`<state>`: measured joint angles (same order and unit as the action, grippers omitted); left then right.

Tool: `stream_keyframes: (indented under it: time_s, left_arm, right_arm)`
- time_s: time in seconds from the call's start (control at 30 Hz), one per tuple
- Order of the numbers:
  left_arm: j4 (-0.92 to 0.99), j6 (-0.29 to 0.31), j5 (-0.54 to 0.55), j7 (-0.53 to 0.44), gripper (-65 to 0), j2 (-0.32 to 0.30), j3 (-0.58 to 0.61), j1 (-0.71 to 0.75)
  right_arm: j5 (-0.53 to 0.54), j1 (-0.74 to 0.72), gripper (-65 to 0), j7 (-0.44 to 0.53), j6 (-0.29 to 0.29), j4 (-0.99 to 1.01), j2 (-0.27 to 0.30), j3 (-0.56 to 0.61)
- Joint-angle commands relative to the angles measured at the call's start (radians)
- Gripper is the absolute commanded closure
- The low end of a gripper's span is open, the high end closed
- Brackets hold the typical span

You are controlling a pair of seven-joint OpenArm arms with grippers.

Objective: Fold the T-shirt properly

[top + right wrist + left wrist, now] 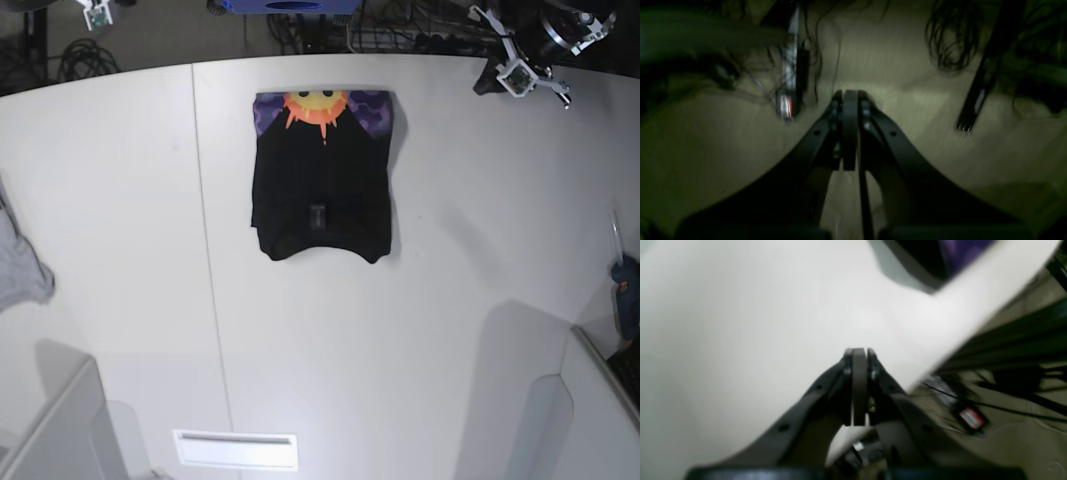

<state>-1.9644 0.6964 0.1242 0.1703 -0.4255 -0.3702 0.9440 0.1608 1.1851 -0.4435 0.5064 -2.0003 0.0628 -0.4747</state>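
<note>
A black T-shirt (320, 190) is seen lying flat on the white table (450, 300), near the middle of the far edge. It has been gathered into a compact rectangle, with a strip of orange-yellow sun print on purple shown along its far end and plain black cloth over the rest. A small label is visible near its centre. The near end is uneven, with two rounded corners hanging lower than the middle.

The cloth is judged to be soft, light and limp, so it would sag and shift if lifted by one point. The two near corners are judged the best places to be pinched, together, so that a fold stays square.

A light grey cloth (20, 265) is draped at the table's left edge, well apart from the shirt.

The left gripper (859, 353) is seen fully closed with nothing held, above the table's edge. The right gripper (850, 95) is likewise closed and empty, over the floor beyond the table.
</note>
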Motion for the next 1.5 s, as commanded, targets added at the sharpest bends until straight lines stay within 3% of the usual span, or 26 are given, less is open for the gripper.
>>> stream_keyframes:
  time_s: [0.0, 0.13, 0.27, 0.37, 0.5, 0.6, 0.77, 0.83, 1.0, 1.1, 1.27, 1.33, 1.47]
  left_arm:
    - [-0.01, 0.002, 0.012, -0.021, 0.0, -0.005, 0.003, 0.043]
    - [0.043, 0.002, 0.002, -0.021, 0.0, 0.055, 0.032, 0.132]
    - [0.175, 0.002, 0.002, -0.024, 0.0, 0.119, 0.041, 0.158]
    - [0.337, 0.002, 0.001, -0.038, 0.0, 0.169, 0.043, 0.112]
    - [0.623, 0.002, -0.001, -0.186, 0.0, 0.205, 0.066, 0.02]
    - [0.83, 0.002, -0.001, -0.291, 0.0, 0.205, 0.124, -0.038]
    - [1.138, 0.002, -0.001, -0.363, 0.0, 0.202, 0.225, -0.196]
    - [1.304, -0.05, -0.002, -0.389, 0.0, 0.202, 0.293, -0.303]
    - [1.724, -0.177, -0.062, -0.536, 0.0, 0.21, 0.541, -0.549]
    - [1.861, -0.248, -0.054, -0.619, 0.0, 0.231, 0.655, -0.639]
    - [1.856, -0.258, -0.048, -0.611, 0.0, 0.236, 0.701, -0.675]
    - [1.861, -0.26, -0.048, -0.57, 0.0, 0.236, 0.707, -0.695]
    - [1.859, -0.26, -0.048, -0.529, 0.0, 0.235, 0.707, -0.705]
  right_arm:
    - [-0.031, 0.036, 0.0, -0.021, 0.01, -0.011, 0.025, 0.027]
    - [-0.205, 0.055, 0.0, -0.114, 0.008, 0.063, 0.078, 0.247]
    - [-0.318, 0.002, 0.0, -0.082, 0.001, 0.227, 0.134, 0.413]
    - [-0.33, -0.069, 0.0, -0.058, 0.001, 0.365, 0.171, 0.495]
    - [-0.33, -0.184, 0.0, -0.051, 0.001, 0.523, 0.19, 0.568]
    - [-0.33, -0.268, 0.0, -0.051, 0.001, 0.634, 0.184, 0.591]
    - [-0.33, -0.4, 0.0, -0.05, -0.001, 0.803, 0.165, 0.652]
    - [-0.33, -0.469, 0.0, -0.047, -0.001, 0.91, 0.142, 0.658]
    - [-0.329, -0.649, 0.0, 0.102, -0.001, 1.294, 0.076, 0.657]
    - [-0.312, -0.736, 0.0, 0.254, -0.05, 1.55, 0.041, 0.655]
    - [-0.221, -0.811, 0.0, 0.509, -0.21, 1.785, 0.033, 0.658]
    - [-0.191, -0.828, 0.0, 0.558, -0.234, 1.811, 0.033, 0.658]
    - [-0.137, -0.859, 0.0, 0.564, -0.236, 1.815, 0.035, 0.658]
